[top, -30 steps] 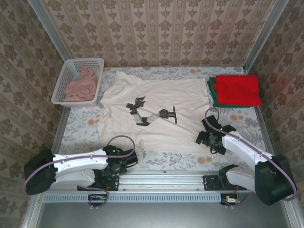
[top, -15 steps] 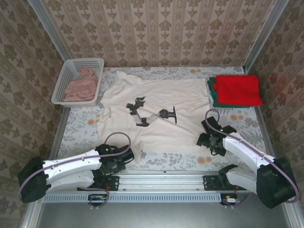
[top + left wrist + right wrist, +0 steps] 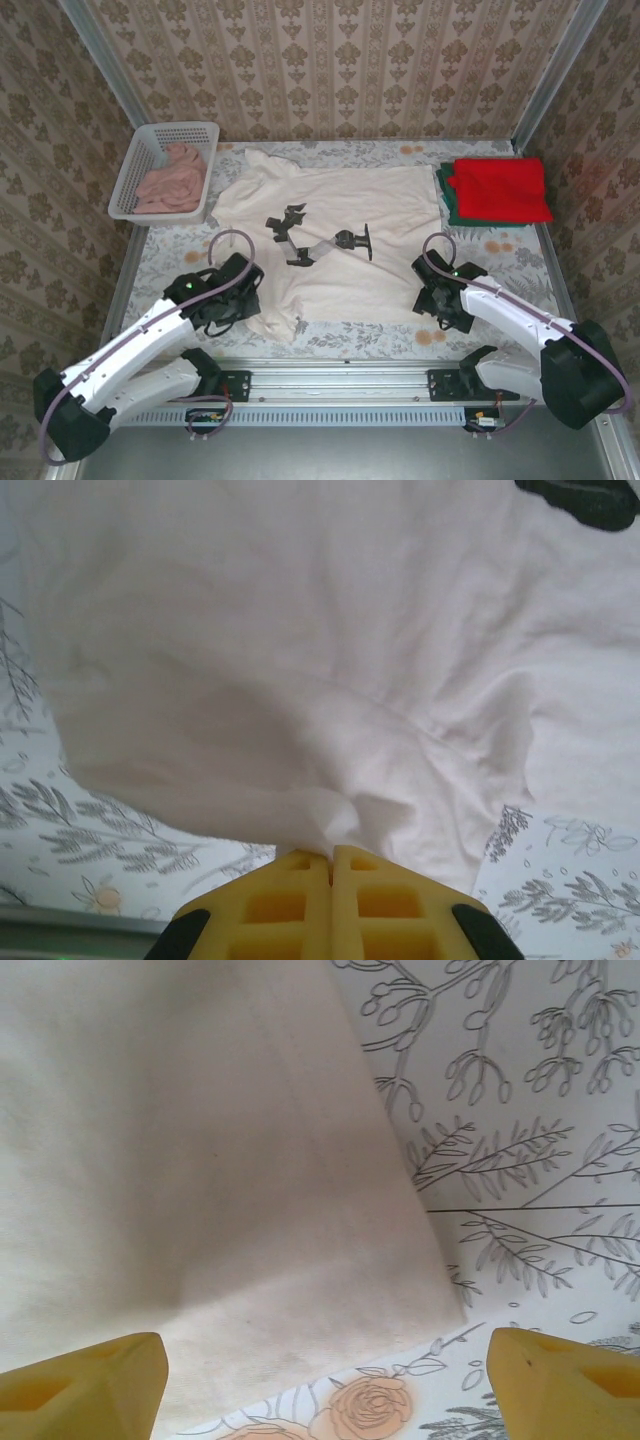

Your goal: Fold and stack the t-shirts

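The cream-white t-shirt (image 3: 340,215) with a black print lies spread across the table's middle. My left gripper (image 3: 248,298) is at its near-left hem. In the left wrist view the yellow fingers (image 3: 290,900) are pressed together on a bunched fold of the white cloth (image 3: 300,660), which hangs raised off the table. My right gripper (image 3: 432,298) is at the shirt's near-right corner (image 3: 250,1210). It stands open, one fingertip on each side of the corner, gripping nothing. The red t-shirt (image 3: 500,188) lies folded on the dark green one (image 3: 447,208) at the back right.
A white lattice basket (image 3: 128,185) holding pink cloth (image 3: 170,180) stands at the back left. The flowered table cover (image 3: 520,1160) shows around the shirt. A metal rail (image 3: 340,375) runs along the near edge, and patterned walls enclose the other sides.
My left gripper shut on the shirt's near-left hem, then moved up and away from the near edge, lifting the cloth. The right gripper stayed at the near-right corner, its jaws narrowing slightly.
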Controlling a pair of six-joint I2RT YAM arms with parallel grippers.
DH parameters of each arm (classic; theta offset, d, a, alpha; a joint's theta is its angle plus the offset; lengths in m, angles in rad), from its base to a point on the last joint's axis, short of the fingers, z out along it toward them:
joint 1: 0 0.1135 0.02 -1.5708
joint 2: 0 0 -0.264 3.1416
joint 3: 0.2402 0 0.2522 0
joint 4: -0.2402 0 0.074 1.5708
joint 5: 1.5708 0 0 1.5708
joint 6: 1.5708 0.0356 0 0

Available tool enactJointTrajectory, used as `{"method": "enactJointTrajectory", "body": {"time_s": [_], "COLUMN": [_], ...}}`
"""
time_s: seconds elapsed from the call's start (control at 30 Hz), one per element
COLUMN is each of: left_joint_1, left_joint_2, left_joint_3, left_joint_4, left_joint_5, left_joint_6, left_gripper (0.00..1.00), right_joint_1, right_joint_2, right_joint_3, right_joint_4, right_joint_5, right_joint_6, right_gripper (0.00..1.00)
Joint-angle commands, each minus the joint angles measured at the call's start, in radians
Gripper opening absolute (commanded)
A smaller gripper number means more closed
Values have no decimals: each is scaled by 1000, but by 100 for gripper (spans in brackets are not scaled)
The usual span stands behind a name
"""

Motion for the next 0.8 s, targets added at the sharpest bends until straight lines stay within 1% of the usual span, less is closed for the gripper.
{"method": "enactJointTrajectory", "body": {"time_s": [0.0, 0.03, 0.13, 0.3, 0.4, 0.53, 0.63, 0.7, 0.77], "left_joint_1": [67, 87, 149, 206, 221, 238, 246, 250, 256], "left_joint_2": [-15, -16, -16, -26, -23, -12, -8, -3, 3], "left_joint_3": [39, 49, 68, 72, 68, 61, 53, 50, 50], "left_joint_4": [6, 3, -20, 7, 28, 41, 57, 66, 73], "left_joint_5": [55, 60, 67, 102, 120, 136, 148, 157, 163], "left_joint_6": [183, 209, 269, 321, 332, 338, 349, 358, 366], "left_gripper": [0, 0, 0, 0, 0, 0, 0, 0, 0], "right_joint_1": [6, 12, 18, 28, 32, 35, 43, 51, 83], "right_joint_2": [16, 26, 42, 66, 83, 64, 71, 126, 175], "right_joint_3": [-39, -46, -41, -25, -15, -19, -14, 14, 50], "right_joint_4": [71, 82, 75, 73, 76, 73, 87, 54, 18], "right_joint_5": [11, 24, 55, 83, 95, 87, 112, 135, 159], "right_joint_6": [94, 110, 137, 154, 159, 184, 193, 206, 235], "right_gripper": [84, 82, 80, 81, 80, 77, 72, 74, 77]}}
